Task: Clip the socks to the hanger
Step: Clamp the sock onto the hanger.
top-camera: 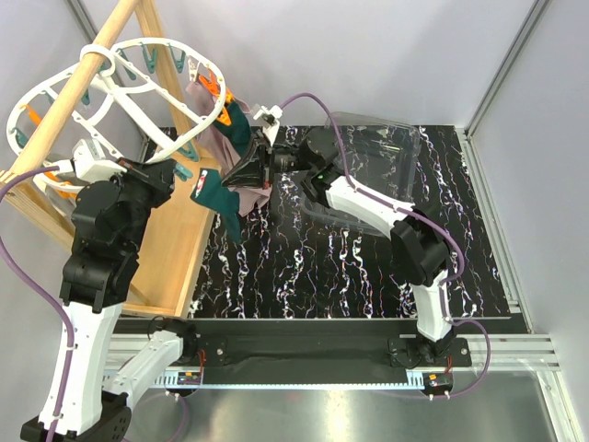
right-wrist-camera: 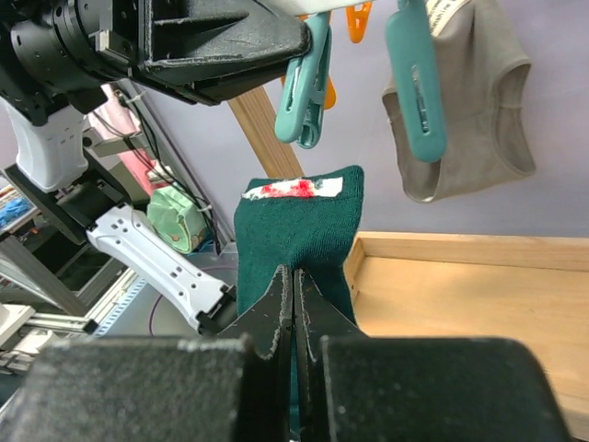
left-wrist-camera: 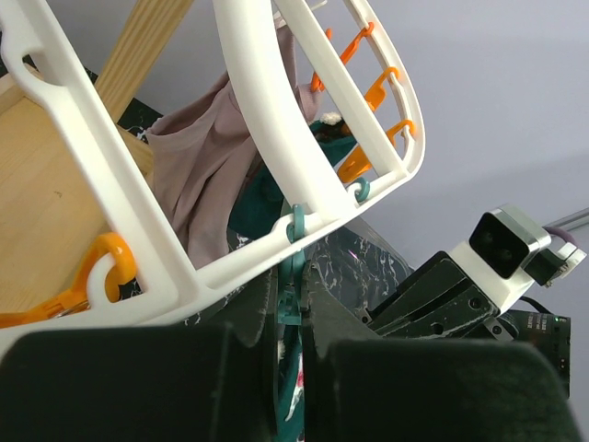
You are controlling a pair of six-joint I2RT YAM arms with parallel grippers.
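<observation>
The white oval hanger [top-camera: 138,97] hangs on a wooden pole at the upper left, with teal and orange pegs dangling from it. My right gripper [top-camera: 230,181] is shut on a dark teal sock [top-camera: 216,195] with a red-and-white patch and holds it up just under the hanger's pegs; the sock [right-wrist-camera: 294,230] stands above the closed jaws [right-wrist-camera: 294,273]. My left gripper [top-camera: 169,165] is shut on a teal peg [left-wrist-camera: 293,299] hanging from the hanger rim [left-wrist-camera: 276,110]; this peg [right-wrist-camera: 308,78] sits right above the sock's top edge. A second teal sock [top-camera: 237,120] hangs at the hanger beside a mauve cloth.
A mauve-pink cloth [left-wrist-camera: 198,175] and a grey cloth [right-wrist-camera: 469,101] hang from the hanger. A wooden pole frame with a tray base [top-camera: 175,253] stands at left. A clear plastic box [top-camera: 377,147] sits at the back of the marbled black table [top-camera: 350,267].
</observation>
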